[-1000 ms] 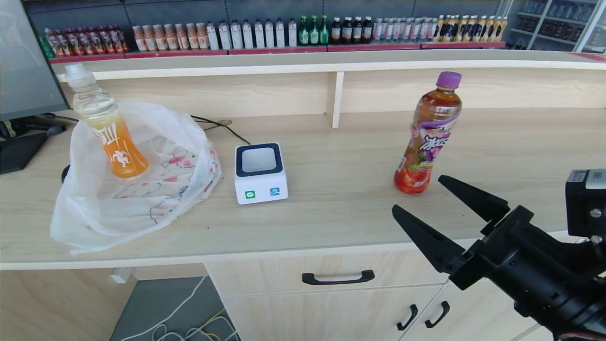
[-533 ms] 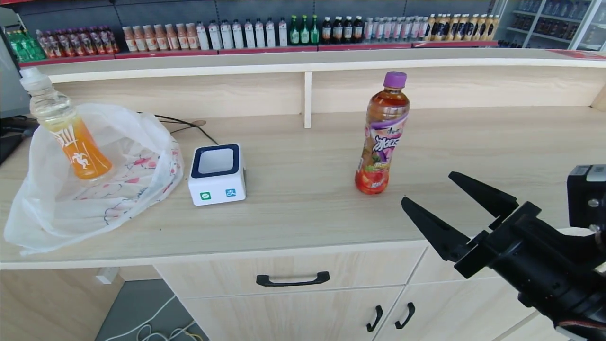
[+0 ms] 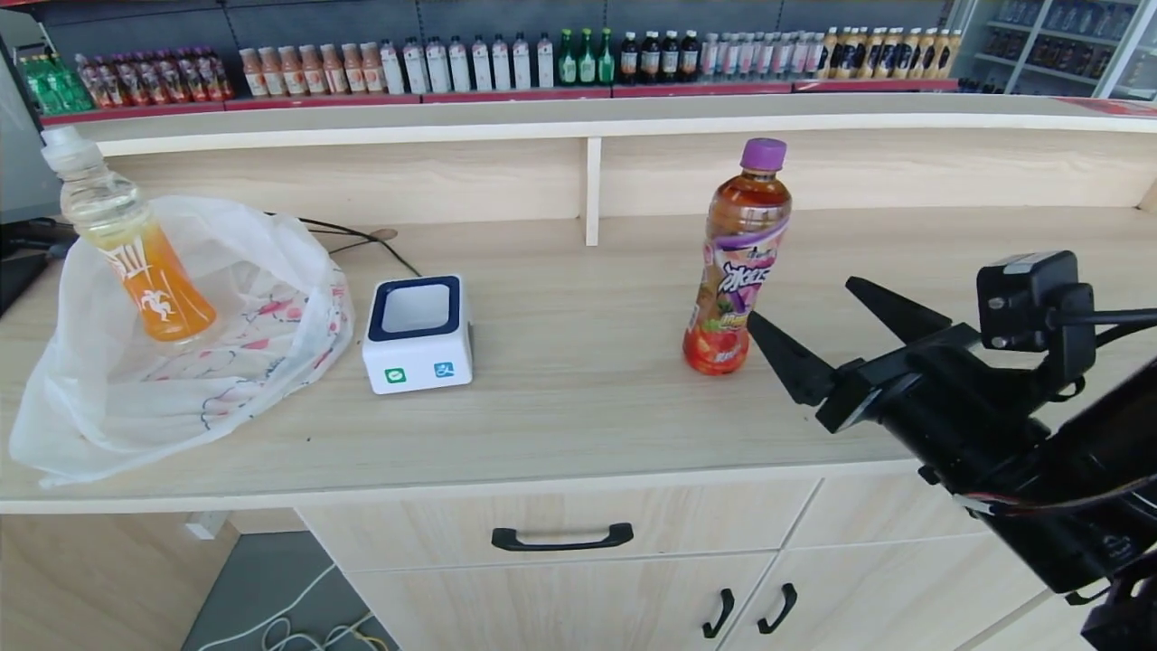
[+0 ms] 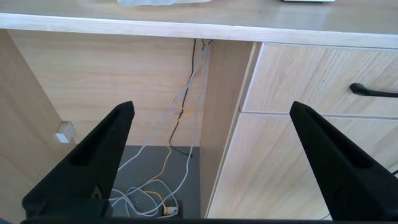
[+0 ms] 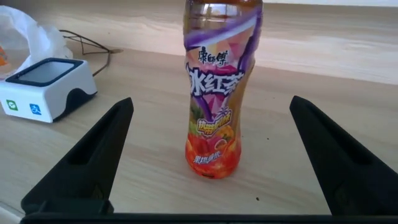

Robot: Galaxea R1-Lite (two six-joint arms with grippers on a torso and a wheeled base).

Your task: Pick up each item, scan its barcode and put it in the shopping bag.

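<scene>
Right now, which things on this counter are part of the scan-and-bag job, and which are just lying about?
Job: purple-capped tea bottle, barcode scanner, shopping bag, orange drink bottle in it, open right gripper.
Lying about: shelved bottles behind, cables behind the scanner, drawer handle.

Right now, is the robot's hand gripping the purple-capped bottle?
No, the right hand is open and clear of the purple-capped bottle, which stands upright by itself on the counter.
</scene>
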